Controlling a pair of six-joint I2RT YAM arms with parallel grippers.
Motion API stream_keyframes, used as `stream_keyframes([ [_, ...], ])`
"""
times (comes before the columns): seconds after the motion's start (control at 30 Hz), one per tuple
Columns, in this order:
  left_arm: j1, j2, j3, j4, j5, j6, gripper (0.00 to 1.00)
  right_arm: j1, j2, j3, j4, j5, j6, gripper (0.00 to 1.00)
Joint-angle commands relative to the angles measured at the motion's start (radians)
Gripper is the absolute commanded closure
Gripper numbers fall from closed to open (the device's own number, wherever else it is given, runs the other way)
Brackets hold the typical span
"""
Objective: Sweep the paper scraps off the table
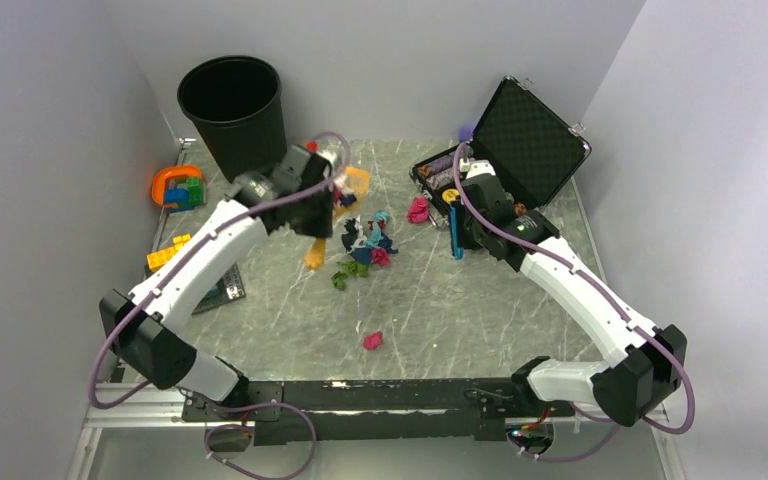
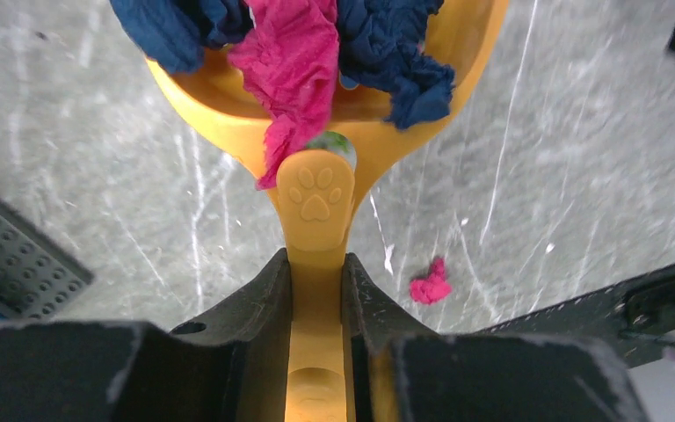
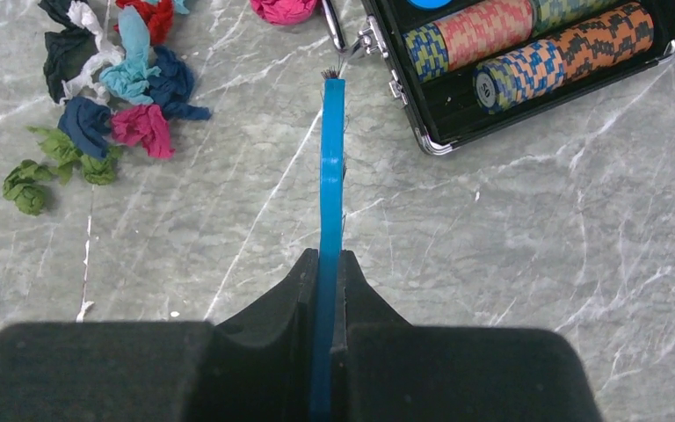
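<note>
My left gripper (image 2: 316,272) is shut on the handle of a yellow dustpan (image 2: 316,189), held above the table (image 2: 580,158). Pink (image 2: 294,53) and dark blue (image 2: 387,44) paper scraps lie in the pan. In the top view the left gripper (image 1: 318,218) hangs just left of a mixed pile of scraps (image 1: 370,240). My right gripper (image 3: 327,264) is shut on a thin blue brush (image 3: 331,158), bristles pointing away, to the right of the pile (image 3: 123,88). Green scraps (image 3: 35,176) lie at the pile's near edge. One pink scrap (image 1: 373,340) lies alone nearer the bases.
A black bin (image 1: 232,110) stands at the back left. An open case of poker chips (image 3: 527,53) sits at the back right, a pink wad (image 1: 418,210) beside it. Toy bricks (image 1: 178,187) and a dark baseplate (image 1: 222,290) lie along the left side.
</note>
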Motion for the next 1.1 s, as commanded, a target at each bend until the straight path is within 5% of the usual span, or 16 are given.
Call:
stream_keyframes([
  [0.0,0.161,0.072,0.224,-0.089,0.116,0.056,1.0,-0.009,-0.01,0.004,0.056,-0.012,-0.001,1.0],
  [0.17,0.362,0.256,0.548,-0.213,0.204,0.078,1.0,-0.013,-0.004,-0.004,0.084,-0.014,0.002,1.0],
  [0.37,0.583,0.462,0.88,-0.219,0.476,0.029,1.0,-0.019,0.023,-0.013,0.1,-0.028,0.001,1.0],
  [0.5,0.717,0.481,0.856,-0.025,0.698,-0.087,1.0,-0.021,0.045,0.002,0.093,-0.038,-0.003,1.0],
  [0.67,0.785,0.51,0.872,0.103,0.806,-0.179,1.0,-0.02,0.066,0.026,0.085,-0.037,-0.007,1.0],
  [0.9,0.866,0.577,0.789,0.463,1.051,-0.494,1.0,-0.02,0.08,0.051,0.073,-0.049,0.0,1.0],
  [1.07,0.891,0.534,0.503,1.004,1.16,-0.912,1.0,-0.02,0.087,0.062,0.065,-0.051,0.009,1.0],
])
